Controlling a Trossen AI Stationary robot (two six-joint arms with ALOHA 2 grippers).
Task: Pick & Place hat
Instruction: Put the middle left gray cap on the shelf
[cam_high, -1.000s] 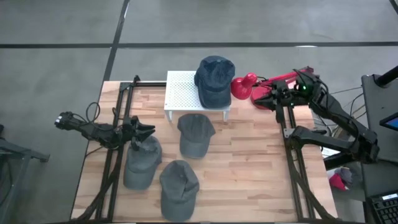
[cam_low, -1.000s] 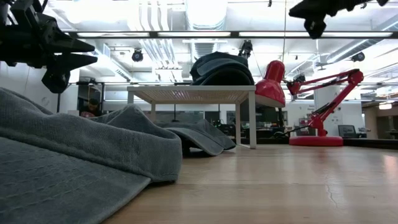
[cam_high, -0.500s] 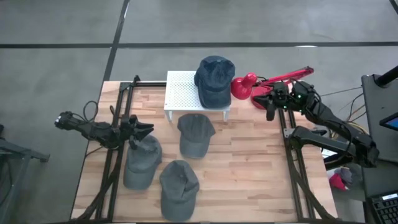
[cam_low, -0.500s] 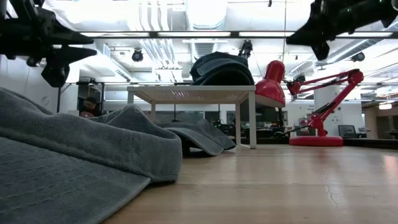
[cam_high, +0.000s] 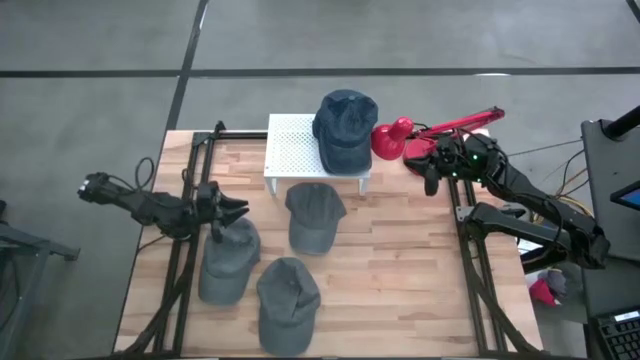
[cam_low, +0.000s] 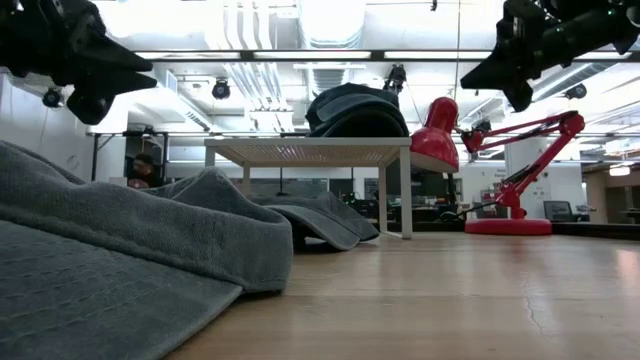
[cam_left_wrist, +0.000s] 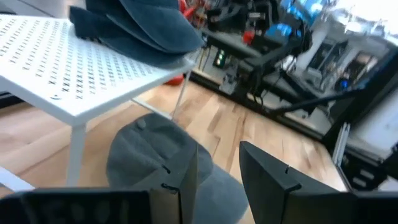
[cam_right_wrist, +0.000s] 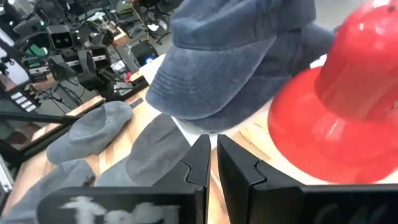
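You have a white perforated stand (cam_high: 300, 150) at the back of the wooden table (cam_high: 400, 290) with a stack of blue-grey caps (cam_high: 344, 128) lying on it, brims hanging toward the front, while three paler grey caps lie flat on the boards: one (cam_high: 314, 216) just in front of the stand, one (cam_high: 229, 260) near the left edge and one (cam_high: 287, 304) nearest the front. Your left gripper (cam_high: 232, 209) hovers empty just above the left-edge cap with its jaws partly apart. Your right gripper (cam_high: 430, 172), jaws together and empty, hangs beside the red desk lamp (cam_high: 395, 138); you will find no readable writing on any cap.
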